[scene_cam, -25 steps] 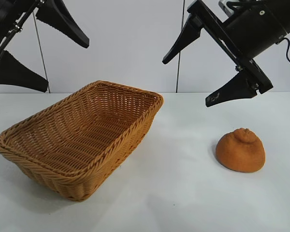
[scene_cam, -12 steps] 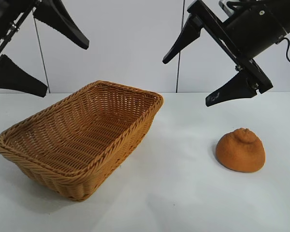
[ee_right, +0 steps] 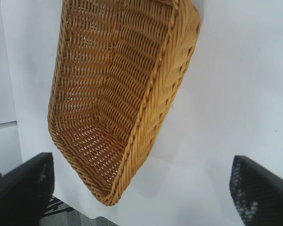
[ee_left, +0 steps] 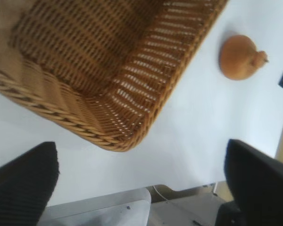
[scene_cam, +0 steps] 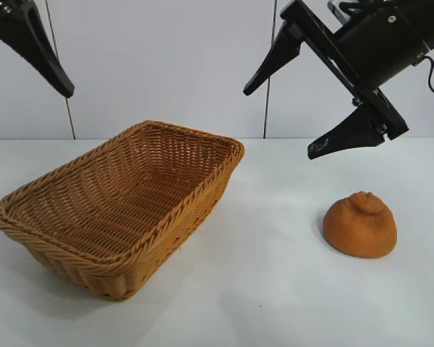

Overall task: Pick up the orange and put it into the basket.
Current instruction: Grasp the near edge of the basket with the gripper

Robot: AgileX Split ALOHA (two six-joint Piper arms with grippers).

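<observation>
Exterior view: the orange (scene_cam: 360, 224) rests on the white table (scene_cam: 275, 289), well apart from the basket (scene_cam: 123, 206) and on the right arm's side. It is a dull orange-brown fruit, dome-shaped, flat where it meets the table, with a puckered knob on top and matte, rough skin. It is far smaller than the basket.

The basket is rectangular woven wicker, tan-brown, with flared sides and a braided rim; nothing lies inside it. It sits on the table on the left arm's side.

The right gripper (scene_cam: 286, 119) hangs in the air above the table, between basket and orange and higher than both; its black jaws are spread wide and hold nothing.

The left gripper (ee_left: 141, 174) is raised high over the basket's outer end; only one black finger (scene_cam: 36, 47) shows in the exterior view. In the left wrist view its jaws stand wide apart, empty, with a basket corner and the orange (ee_left: 240, 57) beyond.

The right wrist view shows the basket (ee_right: 127, 94) lengthwise between the spread jaws.
</observation>
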